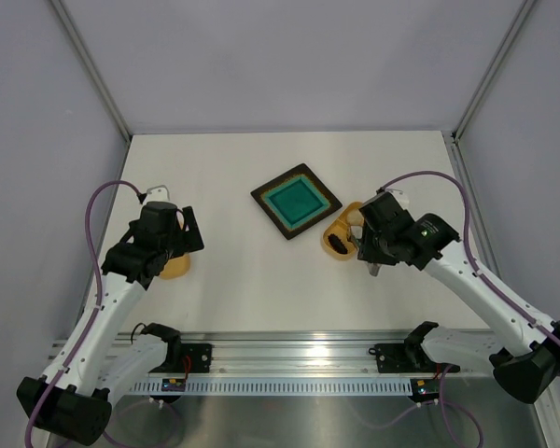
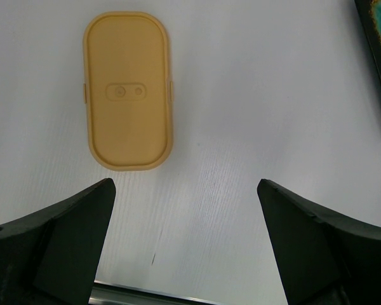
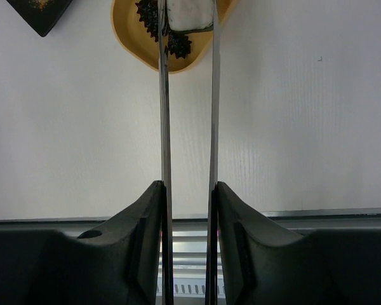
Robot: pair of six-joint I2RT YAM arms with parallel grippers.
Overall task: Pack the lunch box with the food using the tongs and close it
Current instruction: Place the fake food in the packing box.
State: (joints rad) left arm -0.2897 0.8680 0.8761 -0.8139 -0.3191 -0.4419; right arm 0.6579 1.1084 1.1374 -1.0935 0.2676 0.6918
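The yellow-orange lunch box [image 3: 132, 33] lies at the top of the right wrist view, and in the top view the lunch box [image 1: 336, 241] sits right of the plate, partly under my right arm. My right gripper [image 3: 188, 188] is shut on the silver tongs [image 3: 164, 121], whose two arms reach into the box. A white cube [image 3: 189, 15] of food sits squeezed between the tong tips, and a dark spiky piece [image 3: 178, 44] lies in the box beside it. My left gripper [image 2: 186, 210] hangs open over bare table, just near of the flat lid [image 2: 127, 90].
The square teal plate [image 1: 297, 201] with its dark rim lies mid-table, left of the box; its corner [image 3: 40, 14] and edge [image 2: 380, 51] show in the wrist views. A metal rail [image 1: 289, 359] runs along the near table edge.
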